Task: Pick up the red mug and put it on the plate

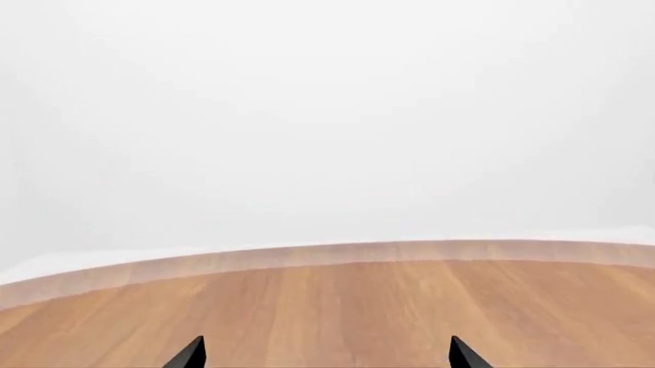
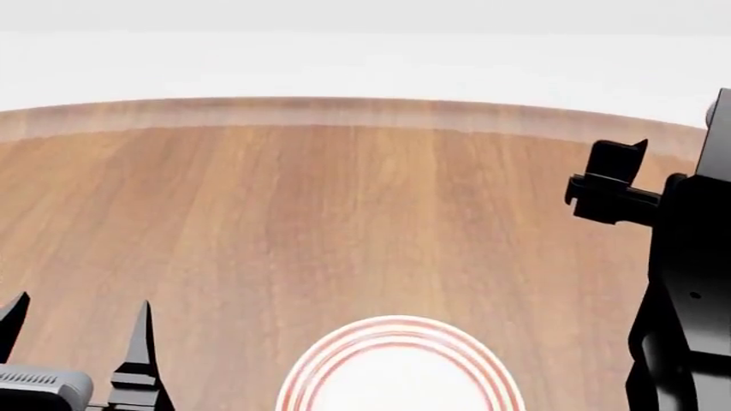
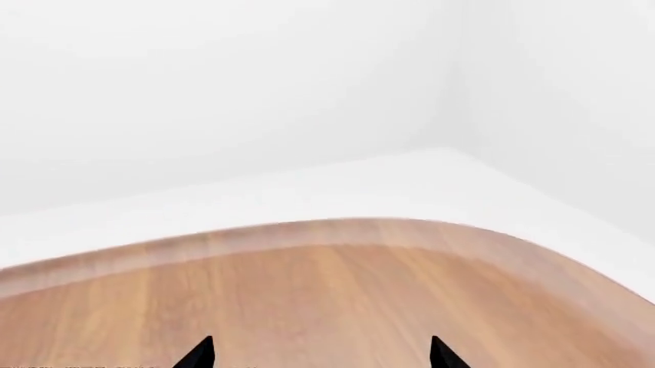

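Principal risk: the red mug appears in none of the three views, so any reach made from this posture would be blind; the likely cause of failure is an arm sweeping across the wooden table (image 2: 342,223) toward a target not yet located, or picking up the wrong mug once others come into sight. A second risk is the plate (image 2: 395,330), which lies at the near edge of the head view between the two arms and is cut off by the frame; a low pass could strike its red-ringed rim. The left gripper (image 2: 78,330) stands with its jaws spread apart, empty and touching nothing, confirmed by the left wrist view. The right gripper (image 3: 319,354) shows two separated tips with only bare tabletop between them, apparently also empty.
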Motion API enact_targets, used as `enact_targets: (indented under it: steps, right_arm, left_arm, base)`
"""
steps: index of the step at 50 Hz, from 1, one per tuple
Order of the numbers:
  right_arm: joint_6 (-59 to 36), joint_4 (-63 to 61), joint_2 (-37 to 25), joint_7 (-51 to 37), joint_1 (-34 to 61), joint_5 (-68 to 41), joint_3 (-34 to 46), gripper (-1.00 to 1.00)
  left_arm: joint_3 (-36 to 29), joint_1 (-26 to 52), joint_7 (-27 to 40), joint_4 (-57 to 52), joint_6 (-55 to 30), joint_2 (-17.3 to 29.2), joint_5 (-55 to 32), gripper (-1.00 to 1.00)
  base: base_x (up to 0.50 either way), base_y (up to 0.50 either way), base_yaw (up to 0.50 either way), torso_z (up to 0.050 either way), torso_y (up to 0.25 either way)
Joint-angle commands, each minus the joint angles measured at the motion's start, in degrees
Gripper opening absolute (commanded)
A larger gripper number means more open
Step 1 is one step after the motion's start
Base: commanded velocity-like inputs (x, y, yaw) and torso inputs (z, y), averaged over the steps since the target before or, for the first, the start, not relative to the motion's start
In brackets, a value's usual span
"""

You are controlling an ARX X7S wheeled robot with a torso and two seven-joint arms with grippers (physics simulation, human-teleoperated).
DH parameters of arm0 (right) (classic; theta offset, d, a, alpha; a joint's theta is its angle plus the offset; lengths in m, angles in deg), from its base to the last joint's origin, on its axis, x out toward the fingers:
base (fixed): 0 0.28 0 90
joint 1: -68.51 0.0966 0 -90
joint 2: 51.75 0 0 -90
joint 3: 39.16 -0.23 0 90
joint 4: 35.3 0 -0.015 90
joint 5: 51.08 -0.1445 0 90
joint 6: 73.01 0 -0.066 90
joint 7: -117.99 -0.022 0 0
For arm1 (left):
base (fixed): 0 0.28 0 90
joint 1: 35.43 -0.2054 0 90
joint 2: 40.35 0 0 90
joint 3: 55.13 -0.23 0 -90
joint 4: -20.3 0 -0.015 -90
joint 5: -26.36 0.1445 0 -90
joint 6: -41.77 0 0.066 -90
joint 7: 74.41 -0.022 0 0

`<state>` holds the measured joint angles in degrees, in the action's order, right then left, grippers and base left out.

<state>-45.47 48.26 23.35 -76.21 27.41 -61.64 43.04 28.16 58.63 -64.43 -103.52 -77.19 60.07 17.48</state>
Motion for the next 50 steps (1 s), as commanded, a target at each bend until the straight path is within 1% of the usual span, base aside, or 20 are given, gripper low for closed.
enact_targets:
  steps: [1, 4, 7, 8, 11, 14, 16, 17, 21, 22, 25, 27, 31, 36, 43, 47, 50]
  right_arm:
    - [-0.1, 1.5, 0.2, -1.0, 0.2, 0.3, -0.3, 1.00]
    - [-0.3, 1.4, 0.3, -1.0, 0.1, 0.1, -0.3, 1.00]
    - [-0.8, 1.6, 0.4, -0.8, 0.0, -0.2, -0.4, 1.00]
    - [-0.8, 1.8, 0.5, -0.8, 0.0, -0.4, -0.6, 1.00]
    - [-0.8, 2.6, 0.6, -0.8, 0.1, -0.3, -0.3, 1.00]
    - [-1.2, 2.8, 0.5, -0.6, 0.3, -0.6, -0.1, 1.00]
    - [-1.4, 2.6, 0.5, -0.5, 0.3, -0.7, -0.2, 1.00]
    - [-1.4, 2.8, 0.5, -0.5, 0.4, -0.8, -0.3, 1.00]
    - [-1.7, 2.4, 0.5, -0.6, 0.3, -0.9, -0.3, 1.00]
    - [-1.7, 2.4, 0.5, -0.7, 0.3, -0.9, -0.3, 1.00]
    - [-1.4, 2.7, 0.5, -0.6, 0.2, -1.0, -0.5, 1.00]
    - [-1.0, 3.0, 0.5, -0.5, 0.1, -1.1, -0.4, 1.00]
    - [-0.4, 3.7, 0.6, -0.5, -0.1, -1.1, -0.3, 1.00]
    - [-0.4, 3.8, 0.5, -0.6, -0.2, -1.2, -0.3, 1.00]
    - [0.4, 4.7, 0.6, -0.5, -0.3, -1.3, -0.1, 1.00]
    - [0.2, 4.8, 0.6, -0.5, -0.2, -1.3, 0.2, 1.00]
    - [0.8, 5.0, 0.6, -0.5, -0.6, -1.3, 0.3, 1.00]
  left_arm:
    - [-0.3, 0.2, 0.6, 0.4, -0.2, 0.3, -0.2, 1.00]
    - [0.0, 0.6, 1.0, 0.7, -0.6, 0.2, -0.4, 1.00]
    - [2.8, 2.6, 4.9, 1.9, -4.5, -1.9, -0.8, 1.00]
    - [4.8, 4.1, 7.5, 3.1, -5.9, -3.4, -0.5, 1.00]
    - [7.4, 6.9, 12.6, 5.1, -8.8, -5.1, 0.8, 1.00]
    - [12.5, 10.8, 19.3, 7.3, -13.2, -8.0, 1.1, 1.00]
    - [14.3, 12.0, 22.5, 9.0, -13.0, -9.0, 1.3, 1.00]
    - [16.0, 13.2, 25.5, 10.8, -13.7, -9.8, 1.2, 1.00]
    - [17.3, 15.0, 29.9, 14.4, -12.8, -9.6, -0.4, 1.00]
    - [17.9, 15.7, 33.2, 15.6, -12.4, -9.9, 0.2, 1.00]
    - [18.3, 16.6, 36.1, 17.3, -12.1, -9.6, -1.4, 1.00]
    - [19.0, 17.2, 39.5, 18.1, -12.5, -9.8, -2.0, 1.00]
    - [18.8, 17.2, 41.8, 18.3, -12.7, -9.4, -3.6, 1.00]
    - [18.0, 16.9, 42.4, 19.0, -12.0, -8.6, -4.7, 1.00]
    - [16.4, 16.6, 41.3, 19.8, -11.6, -7.4, -6.1, 1.00]
    - [15.2, 17.6, 38.6, 21.0, -14.3, -6.1, -8.5, 1.00]
    - [14.6, 18.3, 38.9, 22.0, -14.5, -5.7, -8.4, 1.00]
  base:
    - [0.00, 0.00, 0.00, 0.000, 0.000]
    - [0.00, 0.00, 0.00, 0.000, 0.000]
    - [0.00, 0.00, 0.00, 0.000, 0.000]
    - [0.00, 0.00, 0.00, 0.000, 0.000]
    - [0.00, 0.00, 0.00, 0.000, 0.000]
    - [0.00, 0.00, 0.00, 0.000, 0.000]
    - [0.00, 0.00, 0.00, 0.000, 0.000]
    - [0.00, 0.00, 0.00, 0.000, 0.000]
    - [0.00, 0.00, 0.00, 0.000, 0.000]
    - [0.00, 0.00, 0.00, 0.000, 0.000]
    - [0.00, 0.00, 0.00, 0.000, 0.000]
    - [0.00, 0.00, 0.00, 0.000, 0.000]
    - [0.00, 0.00, 0.00, 0.000, 0.000]
    - [0.00, 0.00, 0.00, 0.000, 0.000]
    - [0.00, 0.00, 0.00, 0.000, 0.000]
    - [0.00, 0.00, 0.00, 0.000, 0.002]
    - [0.00, 0.00, 0.00, 0.000, 0.000]
